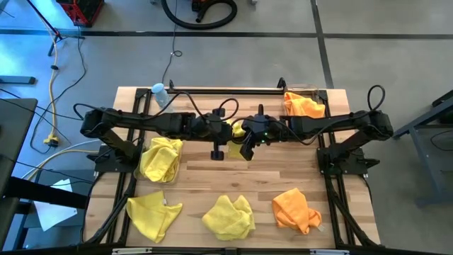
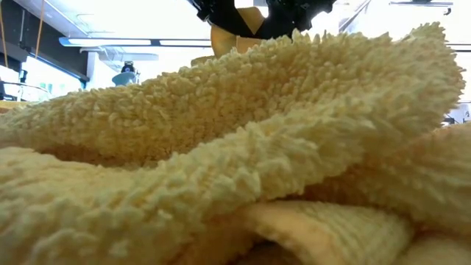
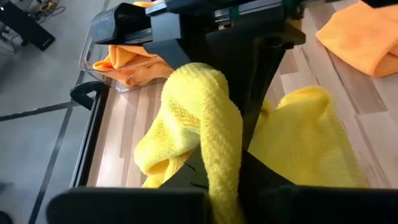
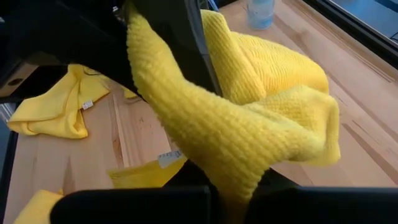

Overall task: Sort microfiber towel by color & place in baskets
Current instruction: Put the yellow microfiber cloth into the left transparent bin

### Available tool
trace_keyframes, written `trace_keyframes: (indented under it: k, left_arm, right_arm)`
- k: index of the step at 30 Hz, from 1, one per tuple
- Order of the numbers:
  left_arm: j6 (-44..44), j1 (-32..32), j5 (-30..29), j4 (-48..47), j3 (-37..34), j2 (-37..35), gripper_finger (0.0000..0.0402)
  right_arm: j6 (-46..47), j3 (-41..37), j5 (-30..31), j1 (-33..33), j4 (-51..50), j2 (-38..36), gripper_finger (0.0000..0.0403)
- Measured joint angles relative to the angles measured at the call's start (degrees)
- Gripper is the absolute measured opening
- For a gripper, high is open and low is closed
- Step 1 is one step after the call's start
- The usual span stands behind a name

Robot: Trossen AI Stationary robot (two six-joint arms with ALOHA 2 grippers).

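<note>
Both jaws on yellow towel (image 1: 236, 132); orange-filled basket (image 1: 316, 94).

Yellow towels (image 1: 161, 157), orange towels (image 1: 295, 208), pale wood-grain table (image 1: 269, 177), blue-capped clear bottle (image 1: 158, 92), blk arms (image 1: 141, 122).

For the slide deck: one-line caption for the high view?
Both grippers, left and right, meet mid-table on one yellow towel.

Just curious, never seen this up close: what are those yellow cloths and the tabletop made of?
The yellow cloths look like soft, matte microfiber: the low view shows a dense looped pile. The tabletop looks like pale, smooth-finished wood, with visible plank seams and grain.
</note>
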Motion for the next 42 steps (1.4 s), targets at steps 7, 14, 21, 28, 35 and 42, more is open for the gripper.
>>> trace_keyframes:
  k: [7, 14, 21, 28, 35, 42]
  left_arm:
    - [-2.2, 0.0, -2.8, -0.6, 0.0, -0.1, 0.0003]
    - [-7.1, 0.0, -4.1, -6.7, 0.0, -5.1, 0.0001]
    - [-21.3, -0.9, -4.1, -18.3, 0.0, -13.5, 0.0001]
    - [-35.9, -6.0, -4.8, -32.3, 0.0, -23.0, 0.0000]
    - [-58.6, -12.4, -7.3, -55.6, 0.0, -28.4, 0.0000]
    - [-67.2, -12.8, -8.7, -64.4, -0.9, -28.2, 0.0000]
  right_arm:
    - [1.0, 0.0, 2.6, 0.0, -0.2, 0.0, 0.0053]
    - [1.4, 0.1, 3.1, 0.0, -4.0, 0.0, 0.0132]
    - [0.2, 0.1, 3.1, 0.0, -3.5, 0.0, 0.0158]
    - [-3.0, 0.1, 3.5, 0.0, -3.4, 0.0, 0.0158]
    - [-5.8, 0.1, 6.4, -0.1, -2.5, 0.0, 0.0158]
    - [-5.7, 0.1, 6.3, -1.5, -2.0, -0.1, 0.0158]
